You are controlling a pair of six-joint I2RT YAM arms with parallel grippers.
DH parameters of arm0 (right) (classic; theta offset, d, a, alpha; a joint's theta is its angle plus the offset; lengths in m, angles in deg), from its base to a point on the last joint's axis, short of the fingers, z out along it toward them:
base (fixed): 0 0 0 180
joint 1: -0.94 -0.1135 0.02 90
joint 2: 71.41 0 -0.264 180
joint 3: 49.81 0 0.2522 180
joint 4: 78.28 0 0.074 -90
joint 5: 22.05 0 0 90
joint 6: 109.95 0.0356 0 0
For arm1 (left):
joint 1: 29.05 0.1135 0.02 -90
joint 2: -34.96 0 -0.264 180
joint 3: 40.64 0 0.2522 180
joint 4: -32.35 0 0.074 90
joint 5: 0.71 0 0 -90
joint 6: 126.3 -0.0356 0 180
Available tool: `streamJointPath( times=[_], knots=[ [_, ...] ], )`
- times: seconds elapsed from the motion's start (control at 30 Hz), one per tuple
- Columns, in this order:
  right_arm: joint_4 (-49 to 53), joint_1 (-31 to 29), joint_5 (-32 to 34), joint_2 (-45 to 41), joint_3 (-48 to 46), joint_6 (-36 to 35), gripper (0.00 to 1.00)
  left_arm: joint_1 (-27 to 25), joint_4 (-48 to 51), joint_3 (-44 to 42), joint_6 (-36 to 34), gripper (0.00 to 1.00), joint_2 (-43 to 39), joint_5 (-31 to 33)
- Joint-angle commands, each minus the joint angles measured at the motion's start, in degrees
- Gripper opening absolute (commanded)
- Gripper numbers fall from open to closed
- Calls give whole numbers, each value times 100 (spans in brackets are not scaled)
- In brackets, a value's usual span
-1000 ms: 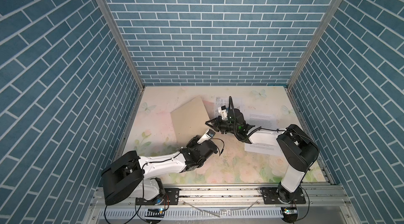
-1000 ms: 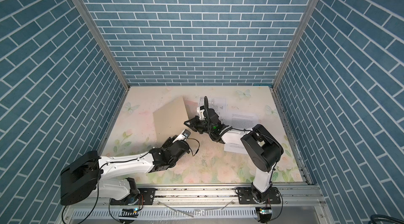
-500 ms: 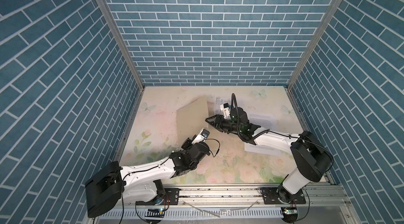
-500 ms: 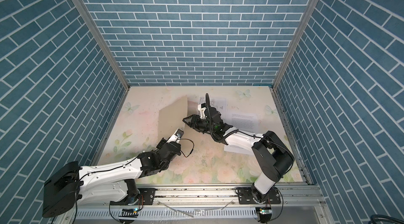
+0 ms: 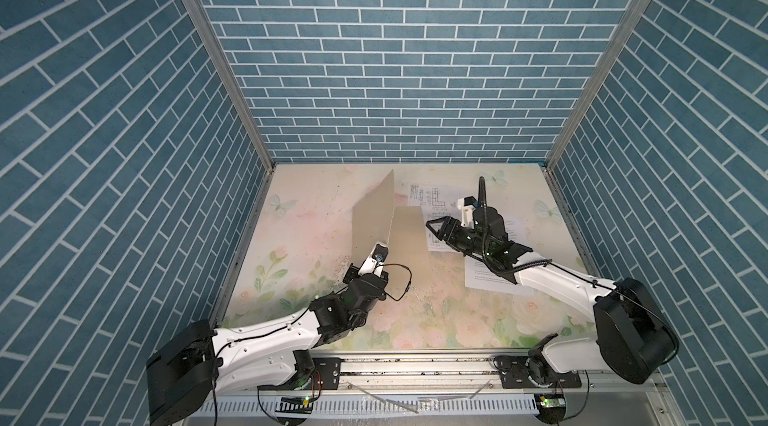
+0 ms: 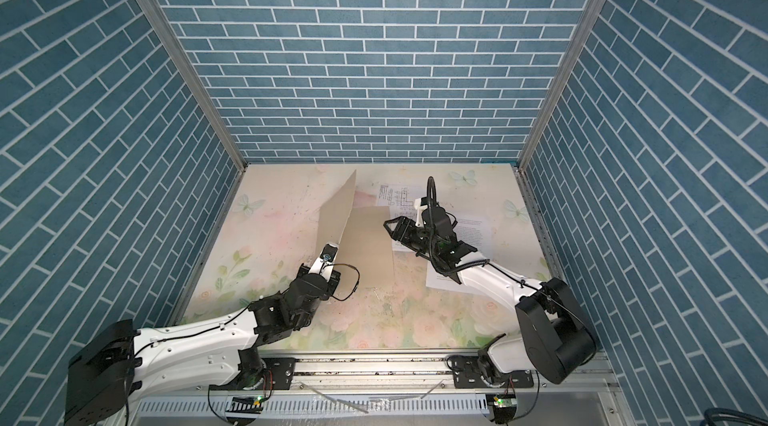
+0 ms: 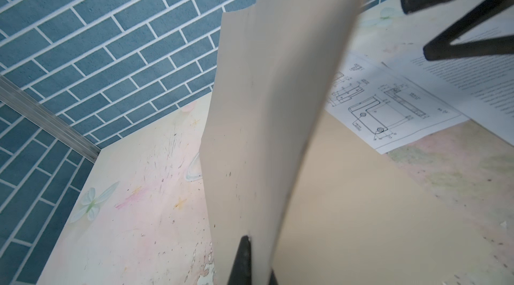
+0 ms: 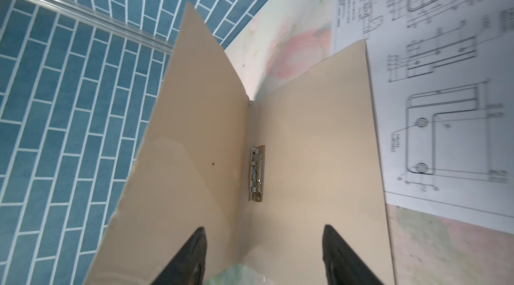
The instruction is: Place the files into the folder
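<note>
Shows a plain beige-tan folder (image 5: 409,236) open like a book near the middle of the floral tabletop (image 5: 299,236): on the 9 o'clock side its front cover (image 5: 373,216) standing steeply up from the spine, on the 3 o'clock side its back cover (image 6: 372,249) lying flat, with a small metal clip (image 8: 256,173) inside beside the fold. Finds the white drawing sheet (image 5: 432,197) at 1 o'clock of the folder, flat, one edge under the back cover, and the text sheet (image 5: 482,278) toward 4 o'clock, overlapping the drawing sheet and partly hidden beneath the right arm (image 5: 552,282). Stretches the left arm (image 5: 270,328) low from 7 o'clock, wrist tipped upward toward 12; stretches the right arm from 5 o'clock, forearm low over the text sheet, pointing toward 9. Pinches the standing cover at its near edge with the left gripper (image 5: 378,252), jaws pressed together on the card. Holds nothing in the right gripper (image 5: 435,229), fingers (image 8: 194,253) spread wide just over the back cover's right edge.
</note>
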Motion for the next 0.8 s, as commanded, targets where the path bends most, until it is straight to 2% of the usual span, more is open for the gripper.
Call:
streamJointPath(
  times=[0.0,0.23,0.53,0.77],
  knots=[
    [271,166,128,-169,-220,-325,65,-3,-713,-98,205,4,34,-200],
    [809,306,351,-122,-320,-741,65,-7,-1806,-227,783,5,418,-501],
    [442,308,403,555,-414,-729,65,-4,-3401,-466,1647,6,1196,-550],
    [327,307,505,1164,-264,-754,65,-3,-3482,-881,2047,10,887,-274]
  ],
)
